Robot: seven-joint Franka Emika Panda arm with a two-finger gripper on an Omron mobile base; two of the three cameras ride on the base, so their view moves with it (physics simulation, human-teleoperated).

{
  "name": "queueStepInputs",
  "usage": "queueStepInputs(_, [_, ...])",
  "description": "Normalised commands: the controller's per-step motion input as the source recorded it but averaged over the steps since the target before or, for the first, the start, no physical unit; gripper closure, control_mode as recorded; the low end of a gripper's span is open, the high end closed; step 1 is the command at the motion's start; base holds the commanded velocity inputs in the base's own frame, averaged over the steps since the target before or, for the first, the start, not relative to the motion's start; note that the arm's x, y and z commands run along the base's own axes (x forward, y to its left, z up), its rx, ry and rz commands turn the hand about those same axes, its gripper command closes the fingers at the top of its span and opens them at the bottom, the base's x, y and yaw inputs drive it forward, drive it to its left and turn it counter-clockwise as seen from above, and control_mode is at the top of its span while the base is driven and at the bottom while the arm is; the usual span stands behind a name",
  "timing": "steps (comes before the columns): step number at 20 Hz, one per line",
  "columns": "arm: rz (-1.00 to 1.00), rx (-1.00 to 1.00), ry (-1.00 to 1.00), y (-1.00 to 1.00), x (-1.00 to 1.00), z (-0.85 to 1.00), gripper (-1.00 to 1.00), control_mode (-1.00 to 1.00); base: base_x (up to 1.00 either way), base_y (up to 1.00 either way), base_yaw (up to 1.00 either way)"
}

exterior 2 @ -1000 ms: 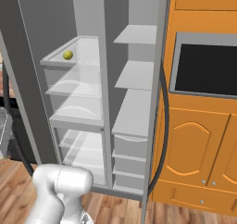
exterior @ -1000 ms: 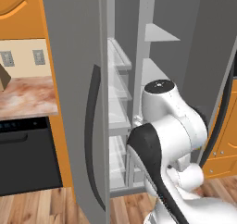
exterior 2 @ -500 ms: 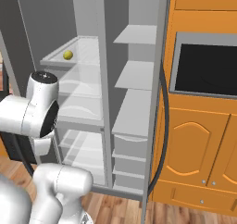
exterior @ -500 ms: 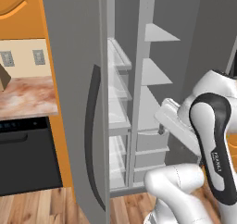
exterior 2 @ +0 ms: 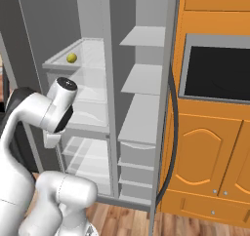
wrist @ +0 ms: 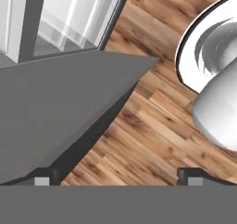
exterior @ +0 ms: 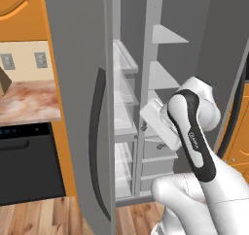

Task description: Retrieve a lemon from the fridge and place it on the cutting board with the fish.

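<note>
From my seat I have the fridge (exterior 2: 97, 15) standing with both doors swung wide, its white shelves and clear drawers exposed. The lemon (exterior 2: 72, 58) sits on the upper shelf of the left-hand compartment in the right base view, toward the front edge of that shelf, resting on it by itself. My arm is raised in front of the open fridge: in the left base view its white and dark forearm crosses the lower shelves of the cabinet, and in the right base view the wrist hangs below the lemon's shelf, apart from the fruit. The gripper (wrist: 115, 177) points downward, so the hand view looks along it at the wooden floor (wrist: 152, 126) with the grey fridge door (wrist: 55, 116) slanting across from the left and the clear drawers (wrist: 69, 19) at the top. Its two dark fingertips (wrist: 42, 177) stand far apart at the bottom of that view, spread wide with nothing between them. In the left base view the left fridge door carries a long dark handle (exterior: 96, 146), and beside it are a marbled countertop (exterior: 24, 103) and the black dishwasher (exterior: 26, 161) below. In the right base view an orange cabinet (exterior 2: 210, 152) with a dark built-in oven window (exterior 2: 217, 74) stands to the right of the fridge.
</note>
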Motion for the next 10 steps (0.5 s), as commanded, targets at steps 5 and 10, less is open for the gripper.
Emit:
queueStepInputs(5, [0.08, 0.05, 0.03, 0.44, 0.55, -0.02, -1.00, -1.00, 0.00, 0.00, 0.00])
queueStepInputs(10, [0.08, 0.00, 0.00, 0.36, 0.51, 0.00, -1.00, -1.00, 0.00, 0.00, 0.00])
